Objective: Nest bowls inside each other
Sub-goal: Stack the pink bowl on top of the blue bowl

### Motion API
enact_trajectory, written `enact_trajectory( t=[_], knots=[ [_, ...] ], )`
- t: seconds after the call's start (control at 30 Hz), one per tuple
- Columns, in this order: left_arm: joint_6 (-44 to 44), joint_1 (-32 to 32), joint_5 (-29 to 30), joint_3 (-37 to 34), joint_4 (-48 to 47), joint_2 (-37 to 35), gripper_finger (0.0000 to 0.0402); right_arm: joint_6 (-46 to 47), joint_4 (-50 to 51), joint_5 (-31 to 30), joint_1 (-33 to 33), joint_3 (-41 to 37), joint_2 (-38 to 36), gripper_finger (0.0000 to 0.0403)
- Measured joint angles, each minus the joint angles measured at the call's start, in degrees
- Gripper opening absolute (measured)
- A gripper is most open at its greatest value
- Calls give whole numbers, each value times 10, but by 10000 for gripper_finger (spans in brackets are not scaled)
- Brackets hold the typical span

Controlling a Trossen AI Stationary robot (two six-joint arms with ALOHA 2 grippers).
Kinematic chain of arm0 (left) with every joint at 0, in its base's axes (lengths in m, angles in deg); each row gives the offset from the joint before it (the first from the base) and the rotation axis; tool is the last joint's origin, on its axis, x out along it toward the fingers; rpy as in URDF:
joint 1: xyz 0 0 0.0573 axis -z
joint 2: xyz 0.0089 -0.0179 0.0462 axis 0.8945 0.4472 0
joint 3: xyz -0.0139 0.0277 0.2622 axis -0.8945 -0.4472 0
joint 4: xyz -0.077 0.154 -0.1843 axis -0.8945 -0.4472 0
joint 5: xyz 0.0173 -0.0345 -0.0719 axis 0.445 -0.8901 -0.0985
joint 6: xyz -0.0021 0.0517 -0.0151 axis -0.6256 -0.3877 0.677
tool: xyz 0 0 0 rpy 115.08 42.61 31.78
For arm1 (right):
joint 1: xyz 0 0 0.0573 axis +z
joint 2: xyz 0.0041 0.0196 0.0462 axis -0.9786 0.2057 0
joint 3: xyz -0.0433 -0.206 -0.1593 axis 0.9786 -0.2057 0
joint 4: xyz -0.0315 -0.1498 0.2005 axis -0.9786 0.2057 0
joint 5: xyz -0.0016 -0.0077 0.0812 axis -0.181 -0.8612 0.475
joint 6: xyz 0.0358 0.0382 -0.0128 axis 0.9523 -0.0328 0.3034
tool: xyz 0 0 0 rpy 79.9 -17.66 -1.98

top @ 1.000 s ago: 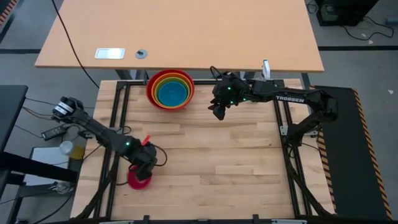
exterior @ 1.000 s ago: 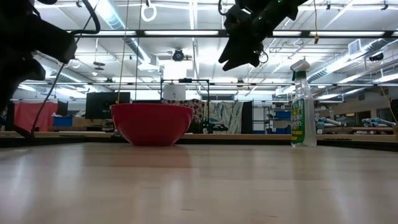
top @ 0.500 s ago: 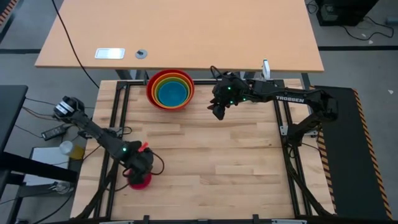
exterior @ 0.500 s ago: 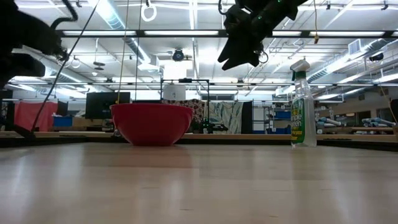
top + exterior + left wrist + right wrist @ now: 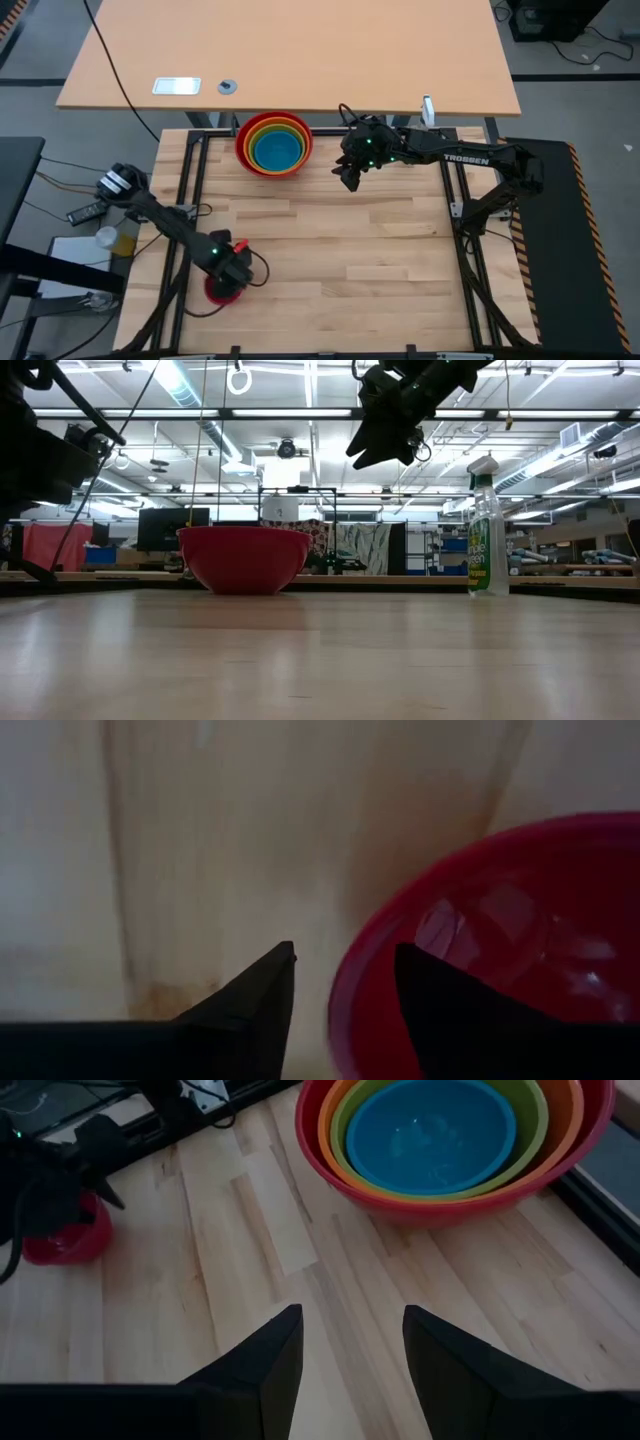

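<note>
High view: left tool straddles pink bowl rim, unclenched, near table edge.

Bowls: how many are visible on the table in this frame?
5. Red, orange, green and blue sit nested at the far edge; pink sits alone near the front-left, under the left gripper.

From above I see my left pincer low over the pink bowl near the counter's front left. The red, orange, green and blue bowls sit nested at the far edge, my right pincer hovering just beside them.
</note>
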Motion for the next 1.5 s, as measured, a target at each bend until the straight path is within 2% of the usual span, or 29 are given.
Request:
enact_trajectory(
  t=[0.23, 0.43, 0.53, 0.73, 0.87, 1.1, 1.27, 1.5],
  knots=[
    [11, 0, -5, 0, 24, 8, 91, 0, -4, -2, 0, 0, 0, 180],
    [56, 0, -17, 3, 24, -1, 25, 0, -9, -2, 0, 0, 0, 180],
    [73, -9, -15, 3, 30, -20, 14, 0, -14, -2, -2, 0, 0, 180],
    [117, -44, 67, 0, 19, -82, 15, -1, -17, -2, -9, 0, 0, 180],
    [112, -85, 88, 0, 20, -117, 16, -1, -17, -2, -13, 0, 0, 180],
    [53, -207, 114, 0, 88, -161, 16, -1, -11, -2, -13, 0, 0, 180],
    [27, -345, 111, 6, 159, -195, 16, -5, 6, -14, -9, 0, 1, 178],
    [-68, -553, 96, 50, 177, -198, 16, -21, 5, -15, -18, 0, 1, 175]
  ],
)
